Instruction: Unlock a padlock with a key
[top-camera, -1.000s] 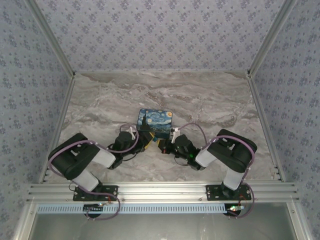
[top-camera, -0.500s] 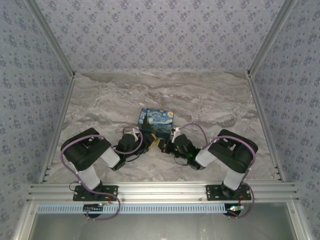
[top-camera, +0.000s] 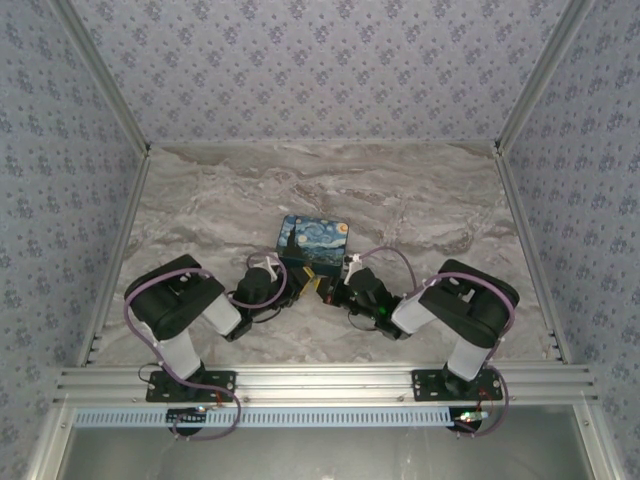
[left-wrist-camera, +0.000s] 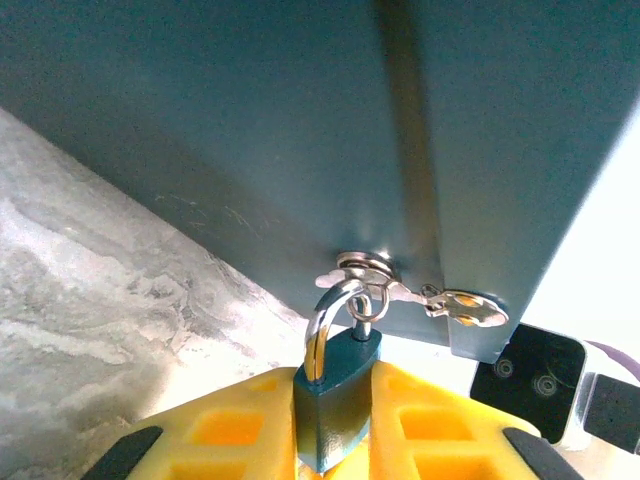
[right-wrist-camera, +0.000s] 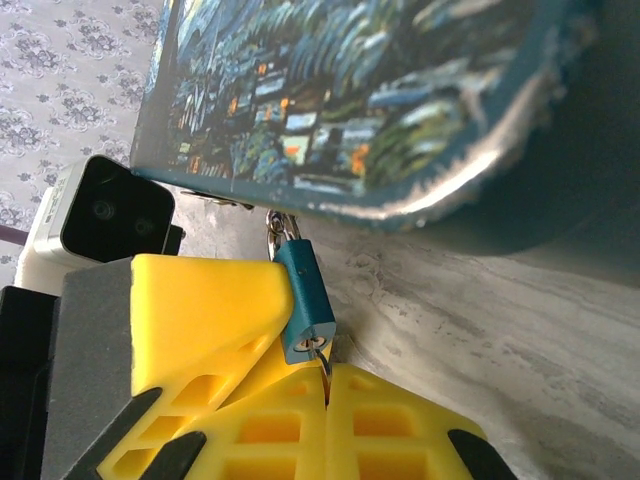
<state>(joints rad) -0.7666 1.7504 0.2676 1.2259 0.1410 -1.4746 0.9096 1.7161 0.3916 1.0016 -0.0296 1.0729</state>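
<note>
The tiny teal padlock (left-wrist-camera: 335, 405) hangs by its silvery shackle (left-wrist-camera: 322, 325) from a ring on the box's latch (left-wrist-camera: 364, 266). My left gripper (left-wrist-camera: 336, 392) is part open around the padlock's body, a yellow finger on each side. In the right wrist view the padlock (right-wrist-camera: 303, 298) shows its keyhole end. A thin metal key (right-wrist-camera: 325, 360) sits in that keyhole, and my right gripper (right-wrist-camera: 327, 372) is shut on it. Both grippers meet at the near side of the Starry Night box (top-camera: 313, 242): the left gripper (top-camera: 289, 282) and the right gripper (top-camera: 322, 288).
The latch's metal clasp lies against the box wall (left-wrist-camera: 250, 130). The right wrist's camera housing (left-wrist-camera: 528, 372) sits close beside the box corner. Marble tabletop (top-camera: 420, 200) spreads around, fenced by patterned walls.
The left arm's elbow swung right and its wrist settled closer to the box in the first half second. Since then both arms have barely moved.
</note>
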